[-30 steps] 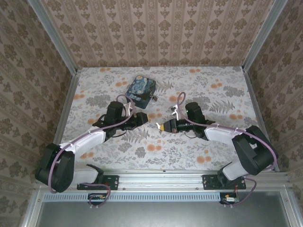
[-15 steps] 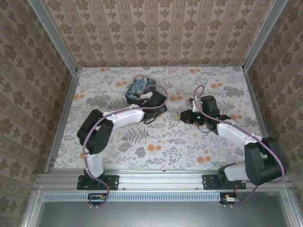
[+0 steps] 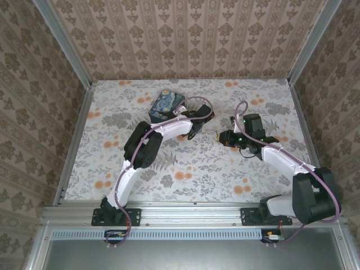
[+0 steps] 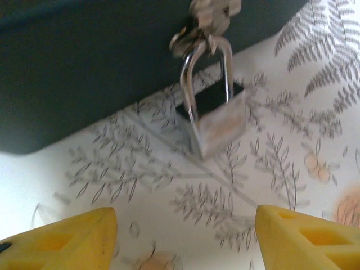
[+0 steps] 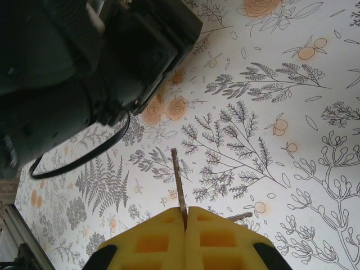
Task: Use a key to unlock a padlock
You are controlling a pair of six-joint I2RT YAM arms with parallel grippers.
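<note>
The left gripper [image 4: 185, 236] stands spread, its yellow fingertips [image 4: 62, 239] wide apart over the floral surface [image 3: 253, 180], holding nothing. At its 12 o'clock the padlock [image 4: 218, 126] hangs by its shackle from the latch [image 4: 208, 17] of the dark-blue box [image 4: 84, 67], its silver body just beside the box's edge. Seen from above, the box sits toward 11 o'clock from the surface's middle. The right gripper [image 5: 185, 212], at the left one's 3 o'clock, is pressed together, pinching the key [image 5: 179, 180], whose blade points to 12 o'clock.
</note>
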